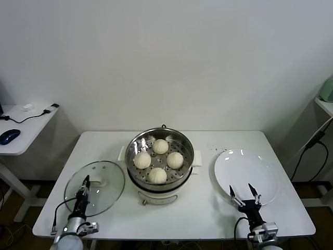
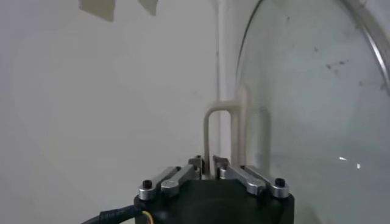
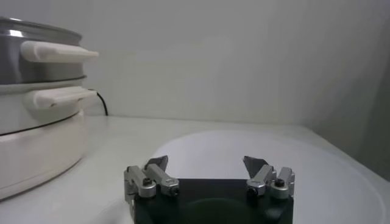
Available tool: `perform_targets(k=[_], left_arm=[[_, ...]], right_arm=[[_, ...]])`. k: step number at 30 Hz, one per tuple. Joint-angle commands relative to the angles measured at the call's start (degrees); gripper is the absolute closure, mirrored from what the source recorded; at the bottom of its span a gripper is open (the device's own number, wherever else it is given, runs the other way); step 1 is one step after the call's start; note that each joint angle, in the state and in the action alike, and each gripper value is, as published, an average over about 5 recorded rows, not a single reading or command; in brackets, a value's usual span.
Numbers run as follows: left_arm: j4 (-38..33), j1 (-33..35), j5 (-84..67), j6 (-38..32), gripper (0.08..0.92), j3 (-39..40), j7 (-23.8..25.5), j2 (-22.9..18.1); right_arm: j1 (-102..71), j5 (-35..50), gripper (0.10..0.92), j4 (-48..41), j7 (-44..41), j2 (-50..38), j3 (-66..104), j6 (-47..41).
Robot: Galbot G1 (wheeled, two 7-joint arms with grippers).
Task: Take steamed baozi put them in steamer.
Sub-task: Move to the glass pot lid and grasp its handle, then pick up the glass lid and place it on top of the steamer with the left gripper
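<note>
Several cream-white baozi lie on the perforated tray inside the steel steamer at the table's middle. The steamer's handled side also shows in the right wrist view. The round glass lid lies flat to the steamer's left. My left gripper stands over the lid. In the left wrist view this gripper is shut on the lid's white loop handle. My right gripper hangs open and holds nothing at the near edge of the white plate. The right wrist view shows that gripper in front of the plate.
A side desk stands to the left with a blue mouse and a cable. A shelf edge and a hanging cable are at the far right. The table's front edge runs just behind both grippers.
</note>
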Motion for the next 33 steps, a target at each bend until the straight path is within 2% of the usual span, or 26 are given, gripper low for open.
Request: perform_targets(k=[1,4,10,17,22,27,33], left_arm=[[0.43,-0.03,-0.32,-0.27,0.824,0.09,-0.19,0.06],[-3.40,1.28,-2.18,-0.13,0.862,-0.34,0.73,0.45],[-16.17,5.00,-9.52,1.90,0.863,-2.52,4.48,2.71],[-31.61,9.84,-18.49,8.67,0.863,-6.05,12.76,8.59],[-40.73,8.51,-19.40,13.31,0.863,-6.47,19.54,11.99],[-48.34,4.54,-17.18,20.95,0.863,-0.91,26.93,13.62],[-51.19,-2.51,-6.91,28.83,0.863,13.25,32.08,9.03]], right_arm=[[0.17,-0.61,0.203,0.72,0.00,-0.05,-0.06,-0.38],[0.20,-0.81,0.203,1.01,-0.03,-0.20,-0.10,-0.48],[0.17,-1.08,0.203,1.60,-0.04,-0.55,-0.11,-0.75],[0.77,-3.19,0.203,1.81,0.81,-0.28,-0.39,-1.12],[1.27,-4.38,0.203,1.79,1.15,-0.14,-0.86,-1.02],[1.43,-4.66,0.203,1.80,1.05,-0.16,-1.23,-0.40],[1.12,-5.04,0.203,2.14,0.95,0.16,-1.61,0.87]])
